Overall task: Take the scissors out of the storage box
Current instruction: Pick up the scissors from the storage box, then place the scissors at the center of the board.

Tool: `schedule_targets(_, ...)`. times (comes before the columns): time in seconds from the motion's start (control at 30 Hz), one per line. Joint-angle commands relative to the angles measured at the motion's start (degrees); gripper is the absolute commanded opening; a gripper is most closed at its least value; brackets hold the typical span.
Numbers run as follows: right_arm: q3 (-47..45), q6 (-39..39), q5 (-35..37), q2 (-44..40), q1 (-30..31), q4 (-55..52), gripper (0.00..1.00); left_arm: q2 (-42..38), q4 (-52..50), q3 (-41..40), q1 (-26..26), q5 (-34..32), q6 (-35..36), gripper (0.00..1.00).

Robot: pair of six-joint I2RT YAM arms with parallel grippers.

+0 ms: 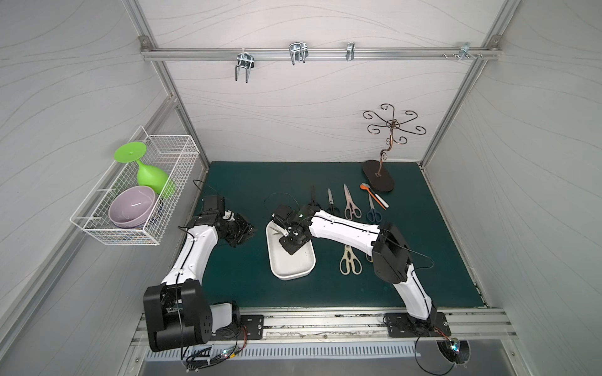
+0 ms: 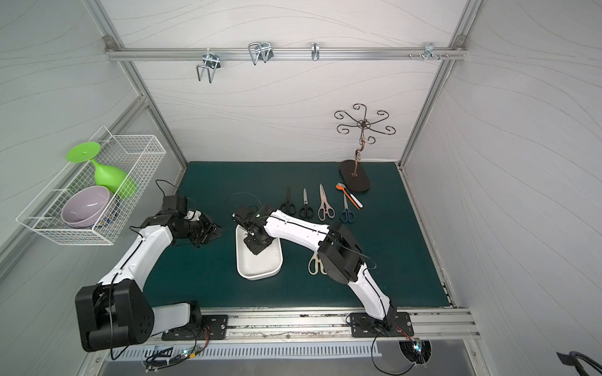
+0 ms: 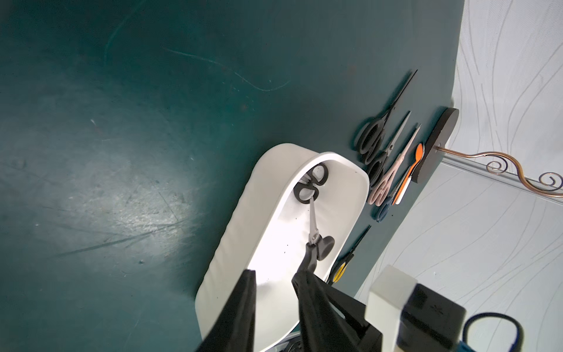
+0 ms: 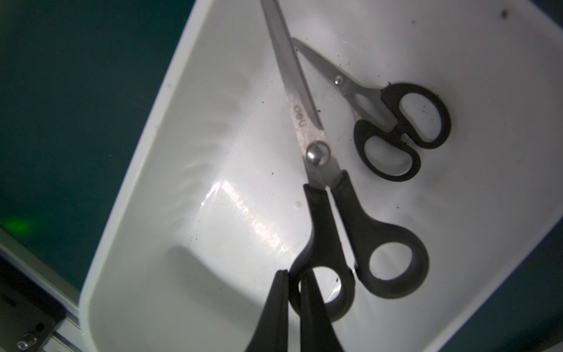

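Inside the storage box (image 4: 137, 183), your right gripper (image 4: 294, 274) pinches the black scissors (image 4: 316, 158) by one handle loop; your left gripper (image 3: 275, 274) hangs open nearby.

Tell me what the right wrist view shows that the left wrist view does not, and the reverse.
Only right wrist: the print on the blade of the larger black-handled scissors. Only left wrist: the pink scissors, the orange spoon and the open left gripper. Both: the right gripper at the handle of the larger scissors, and the white storage box with the smaller black-handled scissors inside.
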Motion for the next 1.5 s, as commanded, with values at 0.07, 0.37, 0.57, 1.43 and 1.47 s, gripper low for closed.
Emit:
schedule_targets(0.07, -0.3, 4.0, -1.3, -6.0, -1.3, -1.1, 0.00, -0.2, -1.1, 1.6, 0.4, -2.5, 3.4, 0.28)
schedule_targets(0.37, -9.5, 13.8, 0.7, -16.8, -5.7, 2.3, 0.00, -0.5, -0.7, -0.2, -1.9, -3.5, 6.0, 0.28)
schedule_targets(0.57, -16.7, 21.4, 1.2, -21.3, -9.3, 2.3, 0.00, 0.0, -1.1, 0.5, -4.3, -4.5, 7.7, 0.28)
schedule_targets(1.43, -31.0, 40.9, -2.4, -15.8, -9.8, 11.4, 0.00, -0.2, -0.9, -0.4, -4.7, -3.6, 7.5, 0.28)
schedule_targets(1.47, -31.1, 41.4, -2.3, -15.5, -9.9, 11.4, 0.00, -0.3, -0.7, -0.4, -4.7, -3.6, 7.3, 0.28)
